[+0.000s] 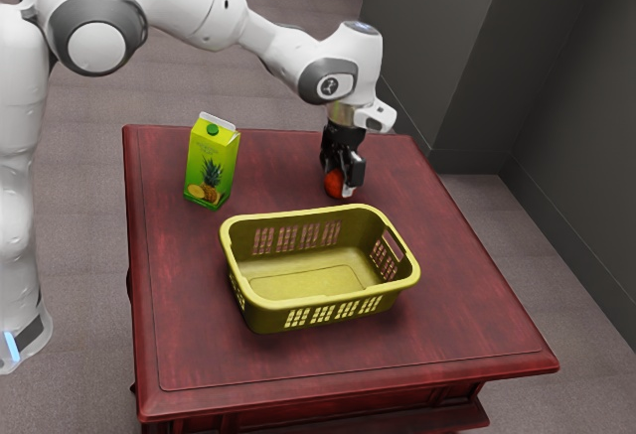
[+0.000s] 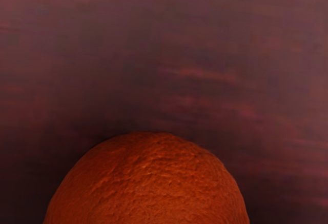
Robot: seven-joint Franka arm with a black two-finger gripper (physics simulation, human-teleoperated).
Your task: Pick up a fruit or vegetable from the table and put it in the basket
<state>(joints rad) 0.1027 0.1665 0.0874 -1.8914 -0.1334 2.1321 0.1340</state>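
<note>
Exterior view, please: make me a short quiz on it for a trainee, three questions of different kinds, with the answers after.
1. Fill in the blank: the green carton shows a picture of a ____.
2. True or false: the round orange fruit lies inside the basket.
3. Multiple choice: which is the hand at? A, the green carton; B, the round orange fruit; C, the basket.

Key: 1, pineapple; 2, false; 3, B.

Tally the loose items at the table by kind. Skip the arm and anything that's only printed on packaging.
Fruit: 1
Drink carton: 1
Basket: 1
Total: 3
</note>
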